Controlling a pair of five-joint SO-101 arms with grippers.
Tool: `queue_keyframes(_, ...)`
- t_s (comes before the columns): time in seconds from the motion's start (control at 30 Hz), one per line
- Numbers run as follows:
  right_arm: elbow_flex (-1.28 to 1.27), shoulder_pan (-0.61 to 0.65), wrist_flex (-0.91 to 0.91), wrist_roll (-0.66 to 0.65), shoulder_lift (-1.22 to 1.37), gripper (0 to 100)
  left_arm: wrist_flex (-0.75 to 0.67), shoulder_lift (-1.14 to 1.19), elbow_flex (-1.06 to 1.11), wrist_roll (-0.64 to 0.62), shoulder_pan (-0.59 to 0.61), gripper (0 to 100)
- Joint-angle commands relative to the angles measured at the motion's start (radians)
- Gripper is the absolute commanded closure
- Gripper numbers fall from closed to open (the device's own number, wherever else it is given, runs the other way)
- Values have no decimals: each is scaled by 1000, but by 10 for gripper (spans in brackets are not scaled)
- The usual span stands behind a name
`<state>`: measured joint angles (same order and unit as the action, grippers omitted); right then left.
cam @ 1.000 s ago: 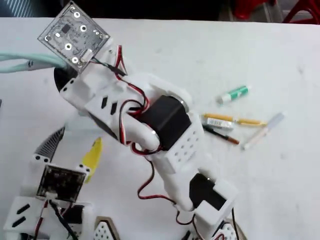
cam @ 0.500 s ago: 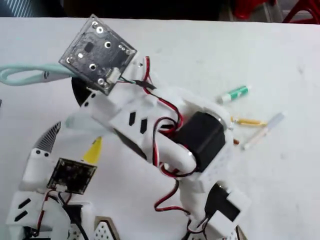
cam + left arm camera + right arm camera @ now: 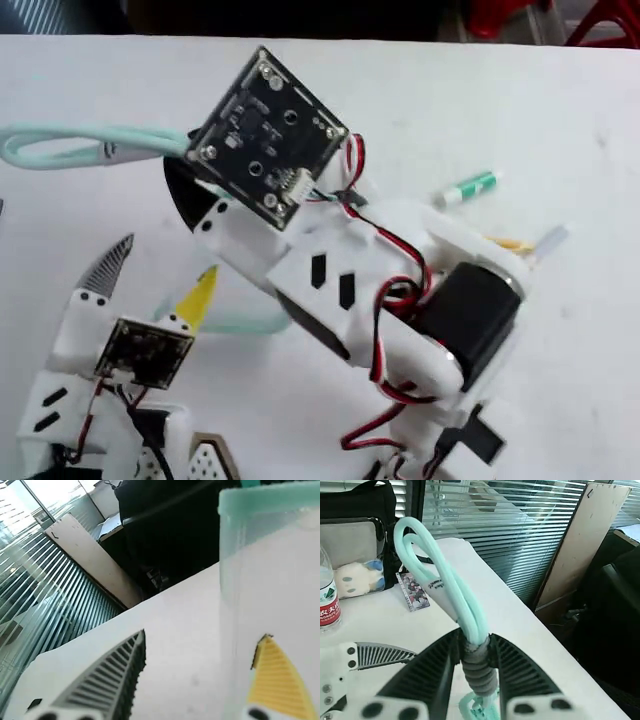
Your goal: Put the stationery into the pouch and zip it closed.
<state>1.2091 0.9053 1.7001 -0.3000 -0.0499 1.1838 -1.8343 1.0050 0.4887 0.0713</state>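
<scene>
Closest to me is the left gripper, low over the white table with its jaws spread wide. The ribbed grey finger is on 1 side and the yellow finger on the other. From its wrist view, the pouch stands right in front of it, a see-through wall with a mint rim. The edge of that wall falls between the 2 fingers, and the yellow one overlaps it. Can't tell if it's actually touching.

A bit further in, the right arm lies diagonally across the middle of the table. The right gripper is pinched tight on the grey wrapped stub at the base of the mint strap. The strap loops up out of the black jaws, and in the high view it trails off across the table away from the arm.

The stationery is off on the far side of that arm, well apart from the pouch and lying on the bare table. There's a green marker, plus a yellow pen and a clear pen poking out from behind the arm's motor.

Way at the back sit a water bottle, a plush toy and a black bag.
</scene>
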Motion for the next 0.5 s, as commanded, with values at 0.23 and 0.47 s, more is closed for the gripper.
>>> queue_keyframes(0.23,-209,41,18,-9,-151,981,-25,7,28,-78,-228,653)
queue_keyframes(0.47,-210,88,18,-11,-191,981,-3,7,18,-117,-237,653)
